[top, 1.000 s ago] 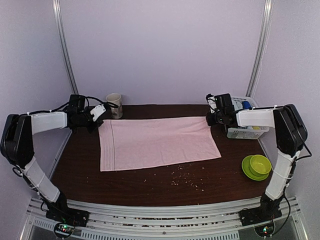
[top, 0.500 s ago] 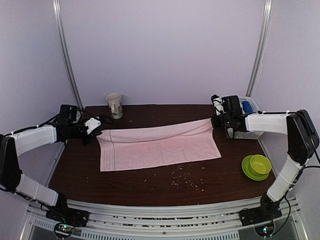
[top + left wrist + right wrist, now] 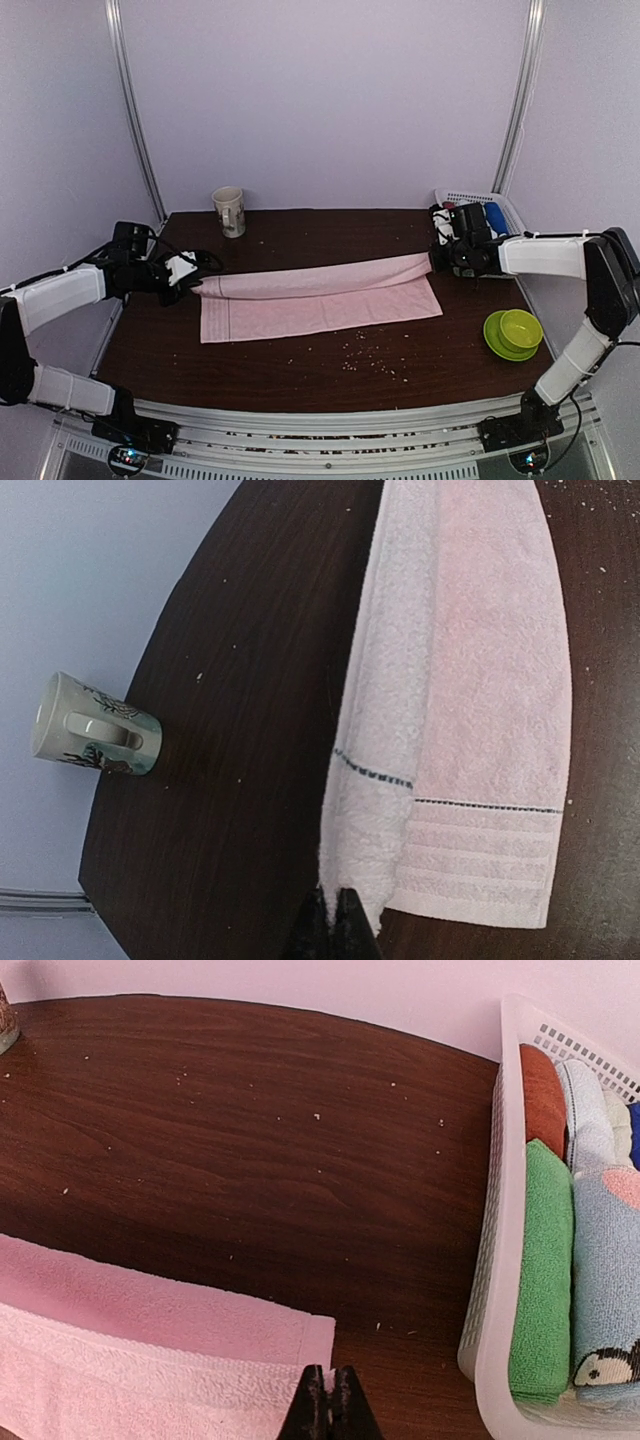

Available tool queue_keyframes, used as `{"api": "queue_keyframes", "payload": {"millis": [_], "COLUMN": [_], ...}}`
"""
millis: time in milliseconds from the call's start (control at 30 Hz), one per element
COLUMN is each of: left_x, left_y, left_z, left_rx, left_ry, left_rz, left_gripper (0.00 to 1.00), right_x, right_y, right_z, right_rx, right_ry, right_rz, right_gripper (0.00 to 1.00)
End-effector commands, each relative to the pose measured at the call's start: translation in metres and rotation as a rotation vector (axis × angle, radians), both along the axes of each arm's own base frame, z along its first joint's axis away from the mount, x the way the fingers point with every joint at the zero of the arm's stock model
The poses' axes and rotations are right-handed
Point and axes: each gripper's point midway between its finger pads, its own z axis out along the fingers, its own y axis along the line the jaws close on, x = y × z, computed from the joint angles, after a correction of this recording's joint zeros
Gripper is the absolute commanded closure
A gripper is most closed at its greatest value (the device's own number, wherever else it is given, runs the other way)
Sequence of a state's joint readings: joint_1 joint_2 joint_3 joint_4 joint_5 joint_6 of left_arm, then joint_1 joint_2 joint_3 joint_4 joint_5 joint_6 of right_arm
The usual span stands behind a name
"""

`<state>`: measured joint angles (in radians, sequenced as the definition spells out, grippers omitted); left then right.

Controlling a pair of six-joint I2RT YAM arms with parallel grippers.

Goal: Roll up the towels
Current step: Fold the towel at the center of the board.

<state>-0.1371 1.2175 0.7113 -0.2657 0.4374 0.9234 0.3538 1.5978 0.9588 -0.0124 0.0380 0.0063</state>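
Towel [image 3: 320, 300], pinched by left tool [image 3: 194, 287] and right tool [image 3: 433, 262], is folded farther forward.

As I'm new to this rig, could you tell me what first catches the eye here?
The pink towel stretched across the dark table stands out, its far edge folded over and pinched at either end by the left claw and the right claw. Next come the lime bowl at the near right and the white basket of folded cloths at the far right.
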Motion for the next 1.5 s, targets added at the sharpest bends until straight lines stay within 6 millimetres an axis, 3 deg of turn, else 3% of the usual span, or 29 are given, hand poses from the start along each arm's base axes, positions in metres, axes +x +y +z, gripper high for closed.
{"api": "queue_keyframes", "payload": {"millis": [0,333,1000,1467], "left_x": [-0.008,-0.037,-0.056,-0.079], "left_y": [0.000,-0.005,-0.003,-0.005], "left_z": [0.001,-0.025,-0.064,-0.078], "left_rx": [0.002,0.037,0.067,0.062], "left_ry": [-0.004,0.116,0.260,0.315], "left_rz": [-0.027,-0.137,-0.176,-0.226], "left_gripper": [1.00,1.00,1.00,0.97], "right_x": [-0.004,-0.007,-0.030,-0.033], "right_y": [-0.008,-0.009,-0.002,-0.012], "right_z": [0.014,-0.005,-0.053,-0.059], "right_rx": [0.005,-0.012,-0.082,-0.117], "right_ry": [-0.026,0.019,0.125,0.118], "right_rz": [-0.026,-0.025,-0.029,-0.079], "right_gripper": [1.00,1.00,1.00,1.00]}}
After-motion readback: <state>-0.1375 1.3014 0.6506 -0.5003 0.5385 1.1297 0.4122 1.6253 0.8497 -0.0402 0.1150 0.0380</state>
